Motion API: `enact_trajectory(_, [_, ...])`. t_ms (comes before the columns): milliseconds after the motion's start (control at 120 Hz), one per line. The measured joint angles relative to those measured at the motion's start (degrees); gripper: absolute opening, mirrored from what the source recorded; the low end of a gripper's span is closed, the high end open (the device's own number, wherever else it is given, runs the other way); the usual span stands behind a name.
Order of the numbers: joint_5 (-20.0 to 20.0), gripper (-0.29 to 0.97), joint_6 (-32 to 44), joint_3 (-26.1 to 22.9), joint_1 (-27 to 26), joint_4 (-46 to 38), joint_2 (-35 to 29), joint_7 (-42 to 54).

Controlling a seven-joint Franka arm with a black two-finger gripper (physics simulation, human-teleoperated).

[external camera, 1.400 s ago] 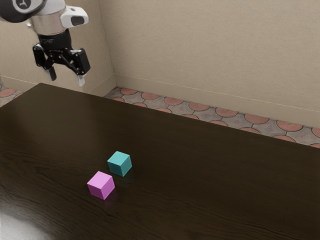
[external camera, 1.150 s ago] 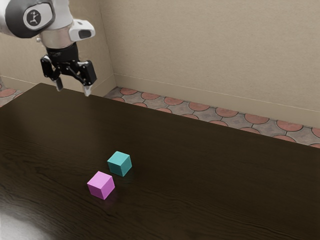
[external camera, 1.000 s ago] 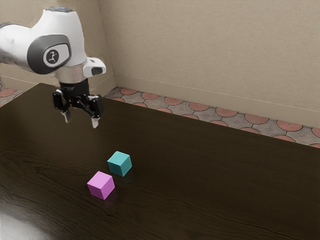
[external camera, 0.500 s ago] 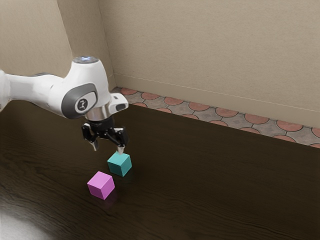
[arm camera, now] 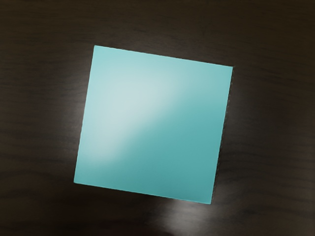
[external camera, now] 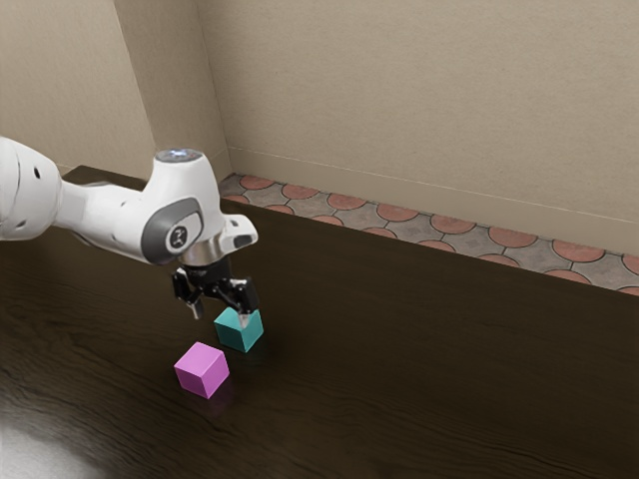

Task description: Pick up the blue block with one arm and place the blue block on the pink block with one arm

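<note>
- I judge the grasp is the step in hand. The small teal-blue cube (external camera: 242,331) sits on the dark wooden table (external camera: 449,379), just far-right of the pink cube (external camera: 202,369).
- My black two-finger gripper (external camera: 221,313) hangs low over it, spread wide and holding nothing.
- Next I should lower a little, straddle the cube squarely, then close.

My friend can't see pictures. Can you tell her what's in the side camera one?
A white robot arm reaches in from the exterior view's left, its black gripper open right over a blue block on a dark wooden table. A pink block sits close beside the blue one, nearer the camera.
</note>
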Motion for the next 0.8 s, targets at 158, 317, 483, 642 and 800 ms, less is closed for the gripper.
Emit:
enact_trajectory(158, [-0.1,0.68,1.1,0.0,0.9,5.4,5.3,3.0])
enact_trajectory(317, [-0.4,0.68,1.8,0.1,1.3,6.4,7.5,5.9])
enact_trajectory(483, [-1.0,0.68,3.3,0.1,0.2,5.6,7.8,8.2])
enact_trajectory(642, [-2.3,0.68,4.3,0.1,0.2,4.0,9.0,9.9])
enact_trajectory(800, [-2.4,0.68,4.9,0.1,0.1,4.3,10.0,11.4])
